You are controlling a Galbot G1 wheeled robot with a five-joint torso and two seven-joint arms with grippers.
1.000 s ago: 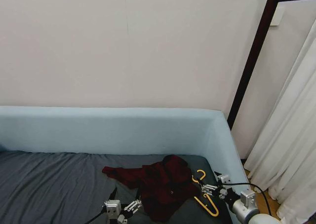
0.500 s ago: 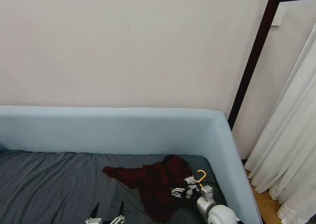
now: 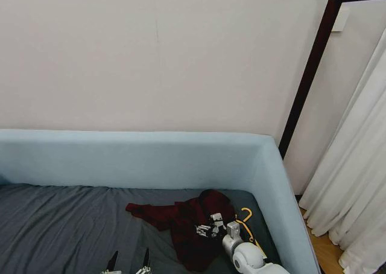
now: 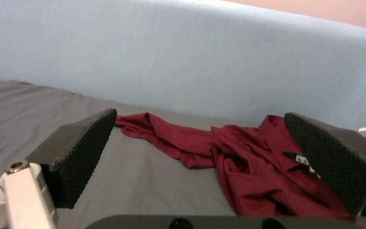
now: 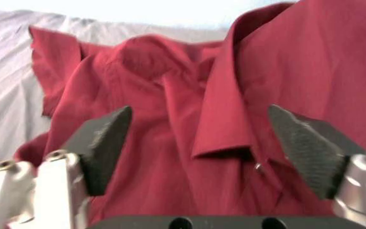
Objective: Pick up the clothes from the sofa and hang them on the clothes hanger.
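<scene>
Sofa (image 3: 151,159) seat carries both items: red shirt (image 3: 181,219) crumpled near the right end, yellow hanger (image 3: 246,216) just beside it at the right edge. Right gripper (image 3: 205,229) hovers over the shirt, fingers wide. Best to drop on the collar (image 5: 228,119) and pinch the fold. Left gripper (image 3: 129,257) sits at the seat's front edge, fingers wide, holding nothing.

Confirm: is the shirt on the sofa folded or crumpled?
Crumpled. The shirt lies in a bunched heap with one sleeve trailing out on the sofa.
</scene>
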